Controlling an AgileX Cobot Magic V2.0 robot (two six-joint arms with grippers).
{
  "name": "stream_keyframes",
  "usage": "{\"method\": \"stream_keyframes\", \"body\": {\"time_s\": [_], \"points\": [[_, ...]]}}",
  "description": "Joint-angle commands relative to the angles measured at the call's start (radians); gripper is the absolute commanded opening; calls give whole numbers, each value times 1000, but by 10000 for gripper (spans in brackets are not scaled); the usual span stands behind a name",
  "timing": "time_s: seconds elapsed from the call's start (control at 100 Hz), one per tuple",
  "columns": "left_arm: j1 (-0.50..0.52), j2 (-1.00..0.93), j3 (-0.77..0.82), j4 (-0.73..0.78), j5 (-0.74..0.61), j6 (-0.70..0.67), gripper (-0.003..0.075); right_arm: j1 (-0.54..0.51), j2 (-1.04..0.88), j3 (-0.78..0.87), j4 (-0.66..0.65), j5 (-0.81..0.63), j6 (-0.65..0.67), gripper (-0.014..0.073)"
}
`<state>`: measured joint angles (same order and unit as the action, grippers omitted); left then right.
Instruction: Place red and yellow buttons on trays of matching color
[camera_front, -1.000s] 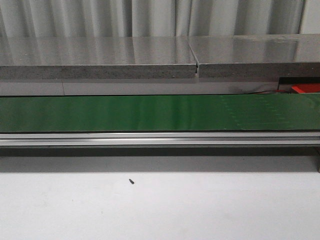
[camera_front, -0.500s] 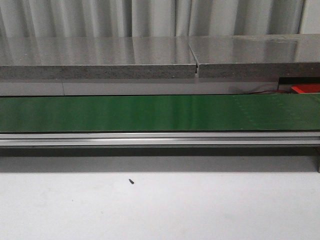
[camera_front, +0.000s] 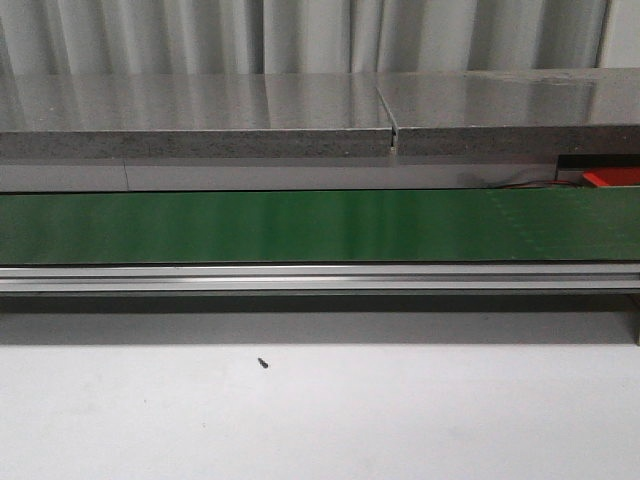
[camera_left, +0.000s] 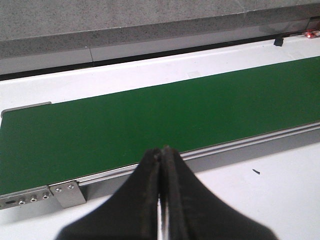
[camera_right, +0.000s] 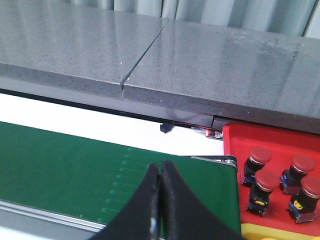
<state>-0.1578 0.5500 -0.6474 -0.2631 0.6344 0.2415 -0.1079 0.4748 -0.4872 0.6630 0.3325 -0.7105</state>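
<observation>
While both pincers hung over the near edge of the belt (camera_front: 300, 227), neither held anything; the left gripper (camera_left: 161, 159) had its fingers pressed together above the bare green strip, and the right gripper (camera_right: 160, 172) was likewise closed and empty. Beyond the right gripper, past the belt's end and off to the robot's right, sat the red tray (camera_right: 280, 142), already carrying four red buttons (camera_right: 265, 182) upright in a cluster; a strip of yellow tray (camera_right: 280, 232) showed just beside it. No loose button lay on the belt in any view; I judged the right arm the nearer to both trays, so a button arriving along the belt's length would likely fall to it.
</observation>
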Motion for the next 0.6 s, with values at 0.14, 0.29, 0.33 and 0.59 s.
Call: {"method": "stream_keyframes", "body": {"time_s": [0.14,0.29,0.33,0.59], "points": [[-8,3,-28,-20,-67,-1,-19,1,-133,37,38,-67,1,-111],[-8,3,-28,-20,-67,-1,-19,1,-182,93,50,-86,4,-111],[-8,3,-28,-20,-67,-1,-19,1,-189,101,20,-88,31,-111],[-8,3,-28,-20,-67,-1,-19,17,-263,134,-578,-90,554,-111]]}}
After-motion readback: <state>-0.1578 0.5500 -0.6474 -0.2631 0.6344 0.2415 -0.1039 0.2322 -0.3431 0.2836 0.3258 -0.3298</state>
